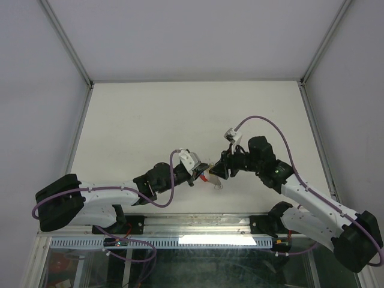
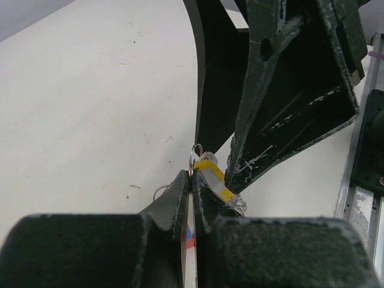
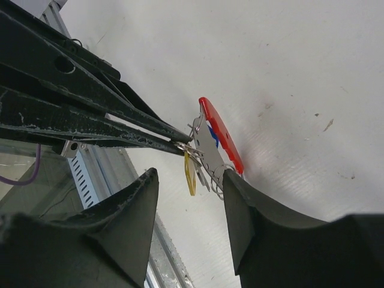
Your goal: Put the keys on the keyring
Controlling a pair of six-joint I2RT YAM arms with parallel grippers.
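The left pincer is clenched on the keyring, steadying it so the right pincer, jaws spread, can work the yellow key.

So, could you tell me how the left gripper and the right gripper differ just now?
The left gripper is shut, pinching the keyring by its silvery ring; the right gripper stands open. The left gripper's fingers press together, while the right gripper's fingers leave a gap in which the yellow key hangs. Both point tip to tip at the keyring, near the table's near edge.
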